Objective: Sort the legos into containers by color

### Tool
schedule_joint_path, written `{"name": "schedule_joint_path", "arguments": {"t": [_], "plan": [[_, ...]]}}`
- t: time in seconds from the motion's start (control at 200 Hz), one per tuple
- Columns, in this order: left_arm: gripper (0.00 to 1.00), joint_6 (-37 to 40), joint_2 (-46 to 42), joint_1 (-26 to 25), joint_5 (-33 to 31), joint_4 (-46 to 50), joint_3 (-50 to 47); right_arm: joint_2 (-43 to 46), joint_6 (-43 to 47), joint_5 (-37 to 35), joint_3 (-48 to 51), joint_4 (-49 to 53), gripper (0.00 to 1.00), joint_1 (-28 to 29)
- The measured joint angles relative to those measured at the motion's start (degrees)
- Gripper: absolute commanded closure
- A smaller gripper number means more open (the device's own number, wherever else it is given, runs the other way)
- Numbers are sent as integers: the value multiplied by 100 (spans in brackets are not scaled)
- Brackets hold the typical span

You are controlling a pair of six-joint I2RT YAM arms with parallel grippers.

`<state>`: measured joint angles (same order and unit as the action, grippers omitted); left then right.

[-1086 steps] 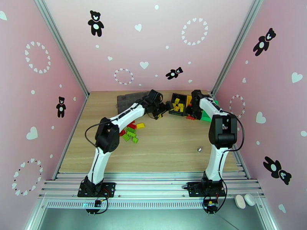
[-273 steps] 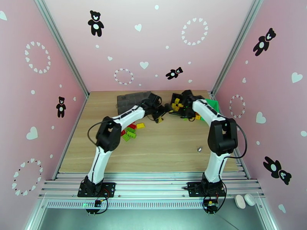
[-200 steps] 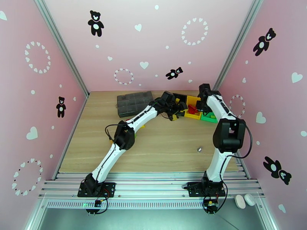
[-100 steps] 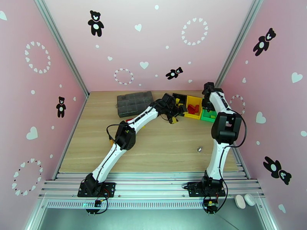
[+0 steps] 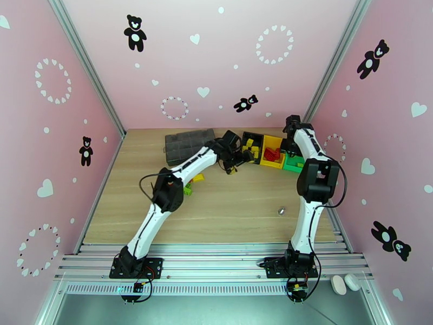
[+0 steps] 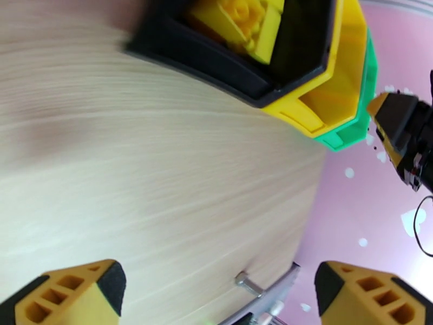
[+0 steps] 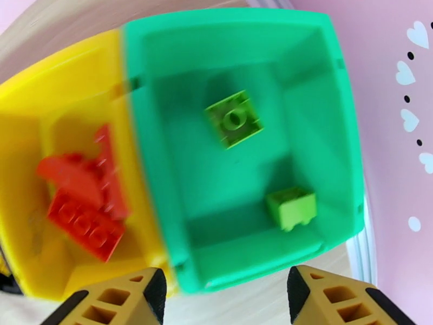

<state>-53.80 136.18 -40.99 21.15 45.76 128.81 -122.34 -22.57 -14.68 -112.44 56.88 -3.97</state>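
**My right gripper [image 7: 224,284] just let go over the green bin [image 7: 325,131].**
Its jaws were shut a moment ago. Now they are partway open with nothing between them, and two green bricks [image 7: 234,118] lie in that bin. My left gripper [image 6: 219,280] is wide open and empty by the black bin [image 6: 205,66] of yellow bricks [image 6: 243,17]. Loose bricks [image 5: 195,180] wait on the table [image 5: 243,212].

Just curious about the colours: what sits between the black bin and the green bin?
The yellow bin, holding red bricks, stands between the black bin and the green bin; the top view shows it.
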Motion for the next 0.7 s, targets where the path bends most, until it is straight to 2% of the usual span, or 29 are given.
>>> {"name": "schedule_joint_path", "arguments": {"t": [0.21,0.345,0.501,0.701], "plan": [[7,258,-1746,31,-1119,68,-1770,1064,-83,326,791,-195,39,686],[7,199,-2671,87,-1720,90,-3150,1593,-4,883,1285,-411,40,1233],[6,-96,-3554,328,-2122,31,-4750,1652,212,1617,1526,-573,42,1978],[3,-601,-4833,979,-2253,-162,-6443,1294,522,2446,1523,-702,45,3348]]}}
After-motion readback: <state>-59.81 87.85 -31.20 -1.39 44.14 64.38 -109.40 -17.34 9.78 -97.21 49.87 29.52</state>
